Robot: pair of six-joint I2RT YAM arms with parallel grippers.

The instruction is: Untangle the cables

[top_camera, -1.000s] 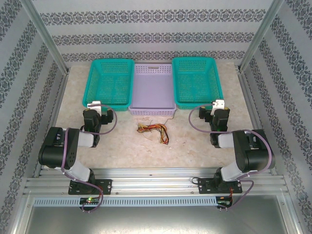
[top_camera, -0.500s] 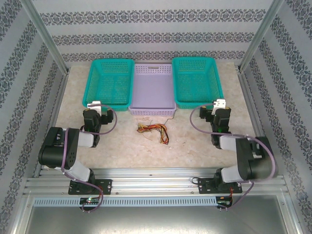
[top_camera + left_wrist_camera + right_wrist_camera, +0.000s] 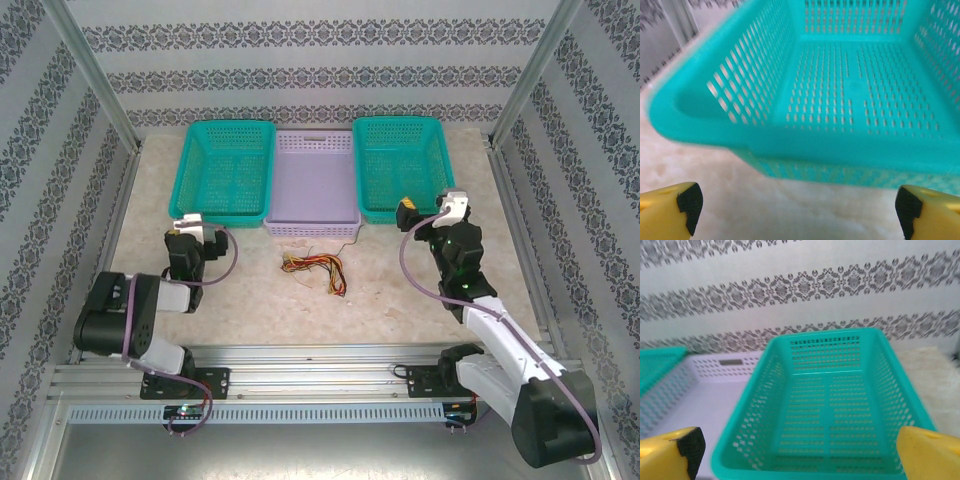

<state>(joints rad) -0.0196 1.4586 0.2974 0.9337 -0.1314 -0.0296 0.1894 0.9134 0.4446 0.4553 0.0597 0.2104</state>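
While both grippers stand with jaws wide apart and nothing between them, your cables point(image 3: 315, 268) lie in one small tangle of black, yellow and red strands on the table point(image 3: 380, 300). They sit midway between the arms, just in front of the lilac basket point(image 3: 312, 142), and well apart from either gripper. From above, you find the left gripper point(image 3: 188, 224) close to the near left corner of the left basket point(image 3: 232, 125), pointing toward it. From its wrist camera you see two yellow fingers point(image 3: 670, 210) with black pads at the bottom corners, bare table between them, and the teal rim and slotted wall of that basket close ahead, slightly blurred. You find the right gripper point(image 3: 430, 205) at the near edge of the right basket point(image 3: 400, 121), on an arm stretched forward from its base. Its wrist camera looks down into that teal basket, with one yellow finger point(image 3: 925, 452) at each lower corner, the left one showing a black pad. The lilac basket sits touching the teal one's left side there, and a small grey label plate point(image 3: 732, 362) on its far wall is too blurred for you to read. Behind the baskets you have a wall point(image 3: 840, 280) with bands of dark floral pattern.
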